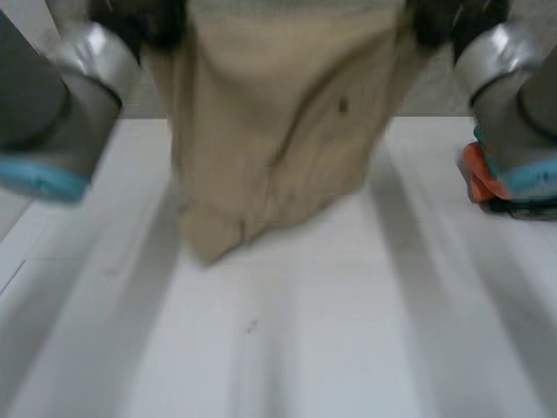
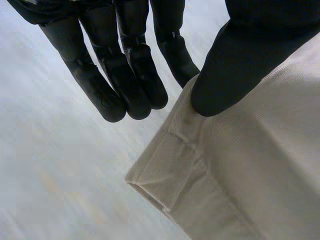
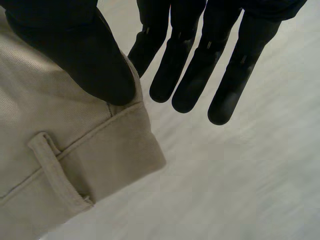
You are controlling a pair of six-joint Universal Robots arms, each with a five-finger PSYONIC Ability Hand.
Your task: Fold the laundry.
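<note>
Beige twill trousers (image 1: 270, 131) hung between both hands, lower end above smooth white table (image 1: 348, 331), left hand (image 2: 235, 65) pinching one waistband corner, right hand (image 3: 80, 50) pinching the other, narrow stitched belt loop (image 3: 52, 167) beside its thumb

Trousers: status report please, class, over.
Left hand pinching one waistband corner, right hand the other. Trousers held up, lower end above table. Orange item beside right arm, clear of trousers.

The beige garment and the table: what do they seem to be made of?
The beige garment looks like matte woven cotton twill: fine ribs, stitched seams, a belt loop. The table looks like smooth white laminate or painted board; its surface is even.
</note>
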